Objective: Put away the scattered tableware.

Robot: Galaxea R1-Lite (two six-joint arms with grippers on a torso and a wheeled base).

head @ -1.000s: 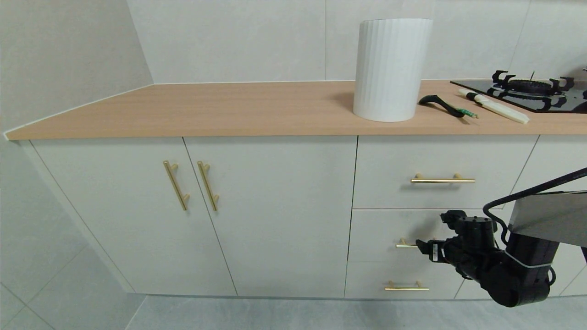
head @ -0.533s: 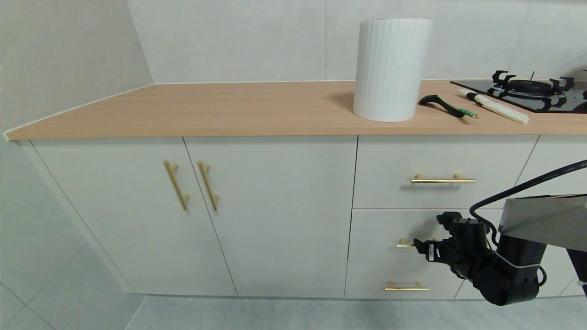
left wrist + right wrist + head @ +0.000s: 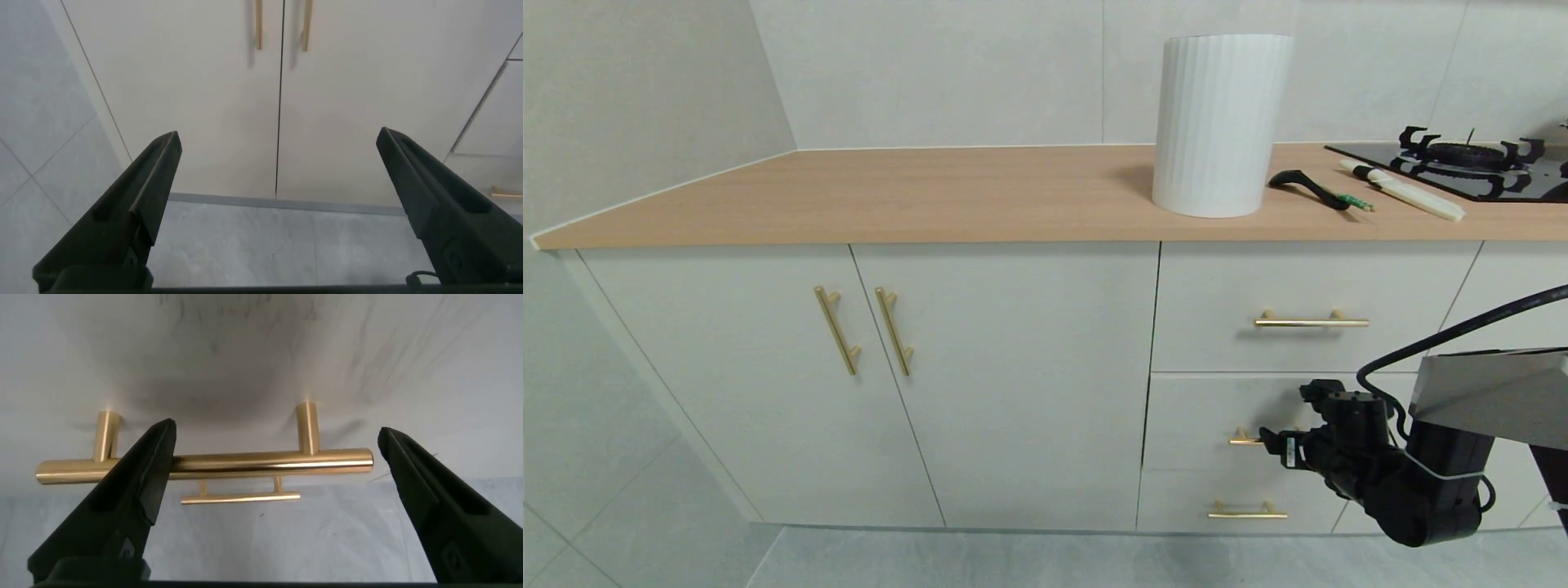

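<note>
Fingers (image 3: 139, 490) of right gripper (image 3: 275, 449) are spread wide and grasp nothing. The gold middle drawer handle (image 3: 245, 464) runs across the gap just ahead of them, and contact can't be judged. In the head view the right gripper (image 3: 1278, 445) sits low in front of the drawer stack, level with that handle (image 3: 1245, 441). The bottom drawer handle (image 3: 1247, 514) is below it and the top drawer handle (image 3: 1311, 322) above.

Left gripper (image 3: 278, 143) has its fingers (image 3: 135, 196) released too, wide apart and empty. It faces the lower part of the two cabinet doors (image 3: 327, 106), near the grey floor (image 3: 270, 245).

Tableware is up on the wooden surface (image 3: 931, 192). A black utensil (image 3: 1311, 188) lies just right of the tall white ribbed container (image 3: 1218, 122). A long white utensil (image 3: 1405, 189) lies beside it, between it and the hob (image 3: 1462, 167). Both lie flat near the front edge, above the drawers and well apart from both grippers. The container stands upright. The middle drawer has just started to open; the top and bottom drawers look closed, and so do the doors.
</note>
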